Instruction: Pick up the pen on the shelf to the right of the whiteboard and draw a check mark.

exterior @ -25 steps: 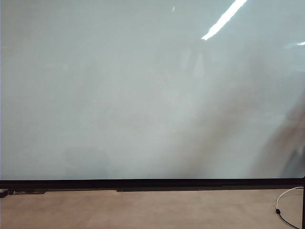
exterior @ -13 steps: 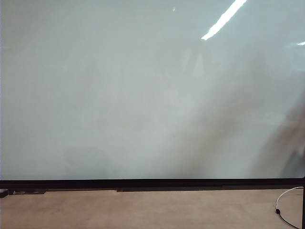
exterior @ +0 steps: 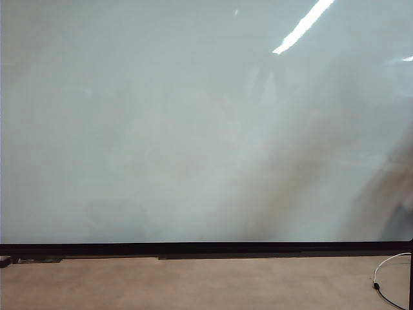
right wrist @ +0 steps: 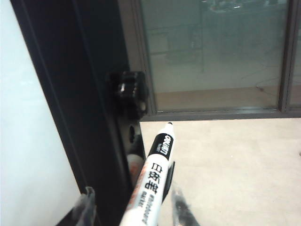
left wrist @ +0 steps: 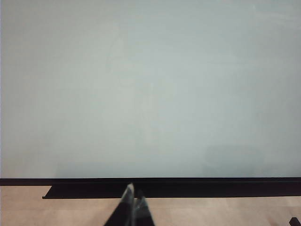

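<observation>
In the exterior view the whiteboard (exterior: 193, 129) fills nearly everything: a glossy, pale grey-white panel, bare of any mark, with a bright streak of ceiling light reflected near its upper right and a thin black frame strip (exterior: 206, 248) along its bottom edge. Below it runs tan floor, and at the far right a white cable (exterior: 387, 263) curls down to a small dark plug; neither arm shows there. The left wrist view faces the same smooth board (left wrist: 150, 89), and the left pincer (left wrist: 133, 201) sits low against the floor with its two translucent, pointed fingertips (left wrist: 127, 195) pressed together, closed on nothing. In the right wrist view the board's pale surface (right wrist: 33, 141) lies beside a wide black upright frame (right wrist: 80, 94) bearing a shiny black clip-like fitting (right wrist: 128, 90). Next comes the pen (right wrist: 153, 176), a slim white round-barrelled marker with a dark pointed tip, standing tilted beside the frame; it carries a black band with small white lettering too blurred to read, large black Chinese characters, and smaller grey print I cannot make out. The right pincer (right wrist: 131, 207) straddles the barrel, its clear fingertips (right wrist: 85, 200) standing apart on either side; whether they press it cannot be told. Beyond are pale floor tiles and a glass partition.
</observation>
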`<action>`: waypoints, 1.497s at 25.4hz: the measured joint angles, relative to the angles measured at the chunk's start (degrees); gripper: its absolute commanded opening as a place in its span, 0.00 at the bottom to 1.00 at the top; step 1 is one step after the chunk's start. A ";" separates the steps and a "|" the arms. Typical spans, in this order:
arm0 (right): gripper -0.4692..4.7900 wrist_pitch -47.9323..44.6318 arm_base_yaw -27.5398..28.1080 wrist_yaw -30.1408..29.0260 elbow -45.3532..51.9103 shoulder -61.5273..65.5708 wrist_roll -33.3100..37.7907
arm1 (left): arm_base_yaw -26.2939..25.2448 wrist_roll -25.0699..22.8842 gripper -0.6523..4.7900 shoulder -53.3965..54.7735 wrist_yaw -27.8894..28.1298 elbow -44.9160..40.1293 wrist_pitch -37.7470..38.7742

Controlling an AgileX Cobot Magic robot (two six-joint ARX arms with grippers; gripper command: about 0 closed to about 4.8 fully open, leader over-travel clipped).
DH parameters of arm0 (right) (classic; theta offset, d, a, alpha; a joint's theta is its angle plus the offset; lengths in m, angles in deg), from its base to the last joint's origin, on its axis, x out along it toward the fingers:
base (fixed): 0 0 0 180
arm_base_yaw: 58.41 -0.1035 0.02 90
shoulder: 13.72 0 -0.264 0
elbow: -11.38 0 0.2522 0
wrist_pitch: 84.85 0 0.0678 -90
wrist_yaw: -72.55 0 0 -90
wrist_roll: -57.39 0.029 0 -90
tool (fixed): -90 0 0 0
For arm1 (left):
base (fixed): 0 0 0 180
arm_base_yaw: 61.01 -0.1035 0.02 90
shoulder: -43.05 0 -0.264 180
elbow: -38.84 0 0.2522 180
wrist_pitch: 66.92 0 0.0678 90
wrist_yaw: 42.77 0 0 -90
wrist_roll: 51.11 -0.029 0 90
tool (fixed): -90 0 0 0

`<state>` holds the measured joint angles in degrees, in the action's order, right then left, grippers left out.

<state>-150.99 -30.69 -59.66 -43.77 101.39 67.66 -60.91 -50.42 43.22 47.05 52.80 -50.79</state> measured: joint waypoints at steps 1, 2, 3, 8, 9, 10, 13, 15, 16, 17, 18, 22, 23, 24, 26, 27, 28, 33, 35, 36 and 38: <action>0.48 0.00 0.00 -0.02 -0.02 0.00 0.00 | 0.00 0.00 0.11 0.00 0.00 0.00 0.00; 0.48 0.00 0.00 -0.02 -0.07 0.00 0.00 | 0.00 0.00 0.11 0.00 0.00 0.00 0.00; 0.48 0.00 0.00 -0.02 -0.22 0.00 0.00 | 0.00 0.00 0.11 0.00 0.00 0.00 0.00; 0.46 -0.02 -0.28 0.02 -0.74 0.00 0.00 | 0.00 0.02 0.11 0.00 0.00 0.00 0.00; 0.46 0.00 -0.37 0.02 -0.74 0.00 0.00 | 0.00 0.00 0.11 0.00 0.00 0.00 0.00; 0.46 0.00 -0.42 0.02 -0.74 0.00 0.00 | 0.00 0.00 0.11 0.00 0.00 0.00 0.00; 0.46 0.00 -0.39 0.02 -0.74 0.00 0.00 | 0.00 0.00 0.11 0.00 0.00 0.00 0.00; 0.40 0.00 -0.39 0.02 -0.74 0.00 0.00 | 0.00 0.02 0.11 0.00 0.00 0.00 0.00; 0.40 0.00 -0.39 0.04 -0.74 0.00 0.00 | 0.00 0.02 0.11 0.00 0.00 0.00 0.00; 0.40 0.00 -0.39 0.02 -0.74 0.00 -0.02 | 0.00 0.02 0.11 0.00 0.00 0.00 0.00; 0.40 0.00 -0.37 0.02 -0.74 0.00 -0.02 | 0.00 0.00 0.11 0.00 0.00 0.00 0.00; 0.40 0.00 -0.37 -0.02 -0.74 0.00 0.00 | 0.00 0.02 0.11 0.00 0.00 0.00 0.00; 0.40 0.00 -0.37 -0.02 -0.74 0.00 0.00 | 0.00 0.00 0.11 0.00 0.02 0.00 0.00; 0.38 0.00 -0.37 -0.02 -0.74 0.00 0.00 | 0.00 0.00 0.11 0.00 0.00 0.00 0.00; 0.36 0.02 -0.37 -0.02 -0.74 0.00 0.00 | 0.00 0.02 0.11 0.00 0.00 0.00 0.00; 0.36 0.04 -0.37 0.00 -0.74 0.00 0.00 | 0.00 0.00 0.11 0.00 0.00 0.00 0.00; 0.36 0.04 -0.35 0.09 -0.74 0.02 -0.02 | 0.00 0.00 0.11 0.00 0.00 0.00 0.00; 0.33 0.24 -0.33 -0.02 -0.74 0.02 0.00 | 0.00 0.02 0.11 0.00 0.00 0.00 -0.02; 0.24 0.50 -0.33 -0.02 -0.74 0.02 0.00 | 0.00 0.00 0.11 0.00 0.00 0.00 0.00; 0.22 0.55 -0.33 -0.02 -0.74 0.02 0.00 | 0.00 0.02 0.11 0.00 0.00 0.00 0.00; 0.18 0.61 -0.11 0.24 -0.76 0.02 -0.04 | 0.00 0.02 0.11 0.00 0.00 0.00 0.00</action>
<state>-150.38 -30.80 -59.42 -44.53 101.42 67.61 -60.91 -50.40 43.22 47.05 52.80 -50.79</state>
